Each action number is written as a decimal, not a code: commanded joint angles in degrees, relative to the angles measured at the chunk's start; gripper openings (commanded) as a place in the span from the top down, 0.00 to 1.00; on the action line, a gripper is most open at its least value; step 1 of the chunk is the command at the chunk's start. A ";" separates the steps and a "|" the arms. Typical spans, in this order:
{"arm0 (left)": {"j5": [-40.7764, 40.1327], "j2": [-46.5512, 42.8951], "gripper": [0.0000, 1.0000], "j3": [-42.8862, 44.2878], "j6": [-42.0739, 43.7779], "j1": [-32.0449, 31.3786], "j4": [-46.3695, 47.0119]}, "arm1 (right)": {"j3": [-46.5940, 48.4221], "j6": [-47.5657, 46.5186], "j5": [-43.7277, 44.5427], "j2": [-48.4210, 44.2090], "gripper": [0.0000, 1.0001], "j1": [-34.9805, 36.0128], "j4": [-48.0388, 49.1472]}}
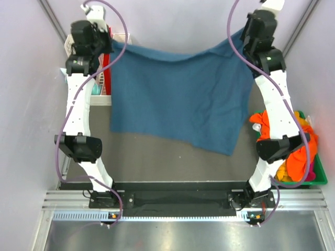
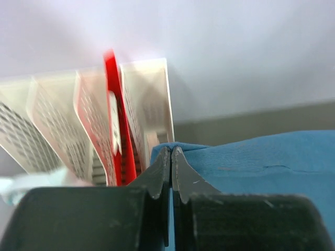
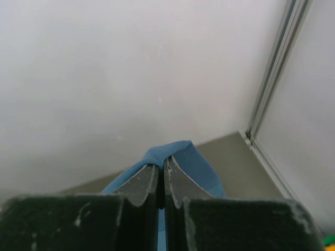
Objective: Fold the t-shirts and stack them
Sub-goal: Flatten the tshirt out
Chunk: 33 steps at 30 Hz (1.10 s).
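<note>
L gripper [image 2: 171,151] & R gripper [image 3: 161,165] clamped on blue tee [image 1: 178,94] corners, held spread; next, prob: lay it flat, evenly.

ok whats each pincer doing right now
left pincer: closed, holding a corner of the blue tee
right pincer: closed, holding another corner of the blue tee

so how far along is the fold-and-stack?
Done: no folded or stacked shirt shows anywhere yet. In hand: the teal-blue t-shirt is spread open and unfolded, with the left jaws and right jaws each shut on a far corner. Left: fold that one, then the orange t-shirts, which sit bunched with other fabric in the green bin on the right.
</note>
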 commanded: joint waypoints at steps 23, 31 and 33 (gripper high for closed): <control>0.77 -55.92 1.00 -33.72 0.79 0.22 -7.84 | -36.99 -3.13 7.57 -56.28 1.00 11.26 -0.73; 2.00 -51.89 1.00 -15.42 -1.50 0.22 -14.53 | -11.23 -3.31 4.58 -48.47 1.00 11.08 -7.96; 2.26 -51.19 1.00 -14.62 -2.73 0.13 -14.18 | -9.55 -3.31 4.14 -47.06 1.00 11.08 -7.79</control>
